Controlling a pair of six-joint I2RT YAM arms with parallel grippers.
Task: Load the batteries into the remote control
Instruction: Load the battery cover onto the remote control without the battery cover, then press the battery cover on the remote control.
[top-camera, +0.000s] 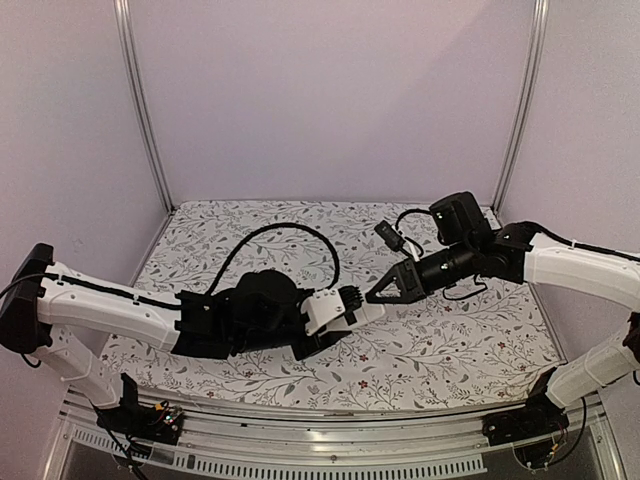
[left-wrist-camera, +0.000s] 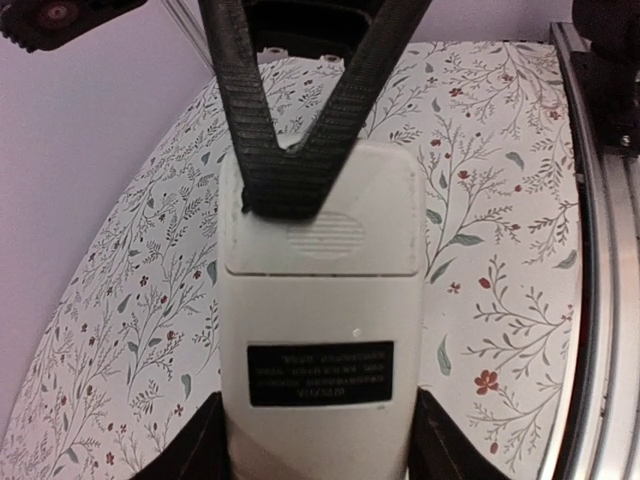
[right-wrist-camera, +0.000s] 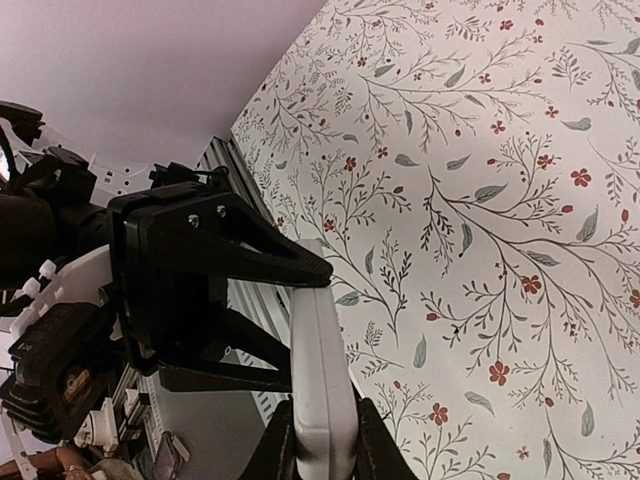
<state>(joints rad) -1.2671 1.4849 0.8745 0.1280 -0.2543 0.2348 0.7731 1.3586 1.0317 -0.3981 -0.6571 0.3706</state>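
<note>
L tool (left-wrist-camera: 318, 445) clamps white remote (left-wrist-camera: 320, 330) by its sides, above the floral desk (left-wrist-camera: 490, 250). R tool (left-wrist-camera: 290, 195) narrow, tips pinching remote's cover end.

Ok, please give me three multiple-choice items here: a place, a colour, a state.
1. Where is the remote control? A) held by the left tool and the right tool above the table; B) lying flat on the table; C) behind the arms.
2. What colour is the label on its back? A) red; B) black; C) green.
3. How is the right tool? A) wide open; B) out of view; C) shut on the remote control's end.
Answers: 1 A, both tools grip it in the air; 2 B, a black label on white; 3 C, it pinches the edge.
</note>
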